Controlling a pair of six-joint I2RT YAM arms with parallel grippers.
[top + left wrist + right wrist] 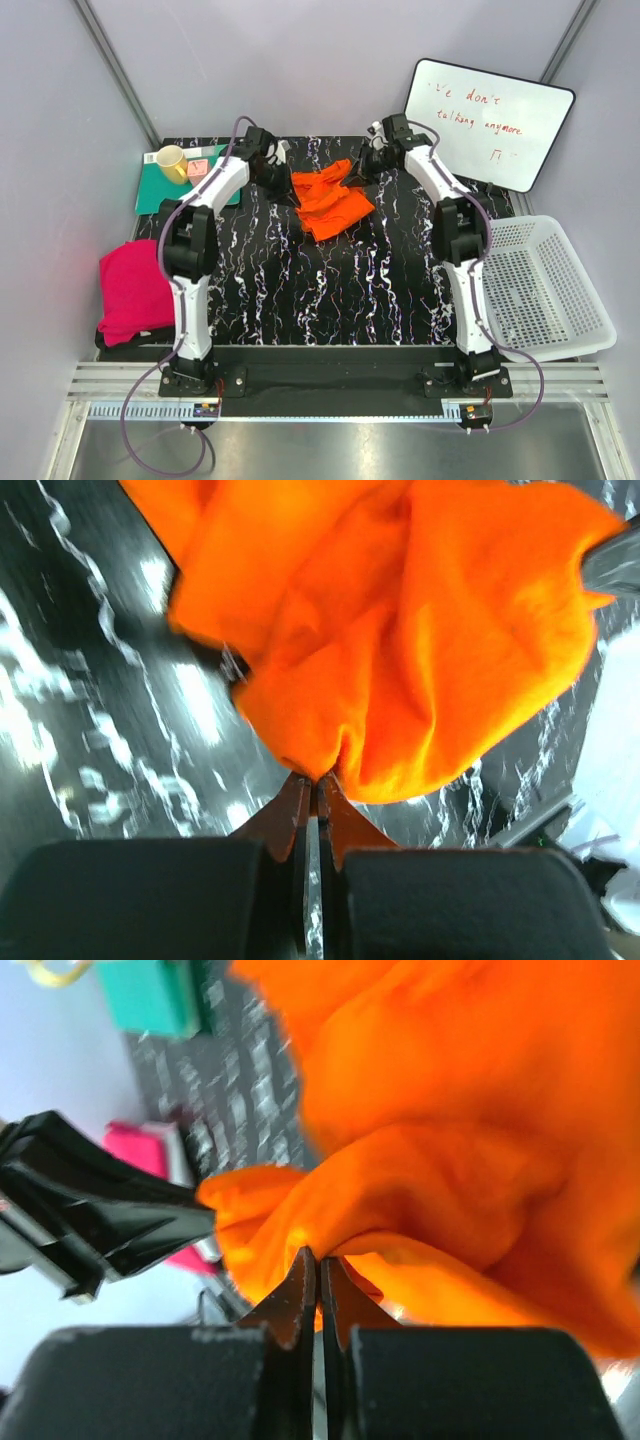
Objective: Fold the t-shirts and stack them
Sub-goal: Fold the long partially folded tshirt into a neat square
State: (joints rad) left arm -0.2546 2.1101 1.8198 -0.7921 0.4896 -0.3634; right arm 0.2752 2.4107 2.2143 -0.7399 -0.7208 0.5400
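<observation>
Where it bunches between the arms, orange t-shirt [330, 203]: crumpled at upper centre of the overhead frame, sleeves and collar lost in folds. Left gripper [312, 786] pinched tight on its upper-left edge, right gripper [318, 1260] pinched tight on its upper-right edge; both wrist views blurred. Magenta t-shirt [135, 290]: heaped at lower left, well apart from both grippers.

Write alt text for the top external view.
The left gripper and right gripper each pinch an edge of a crumpled orange t-shirt on a black marbled table. A magenta t-shirt lies at its left edge, a white basket at right.
</observation>
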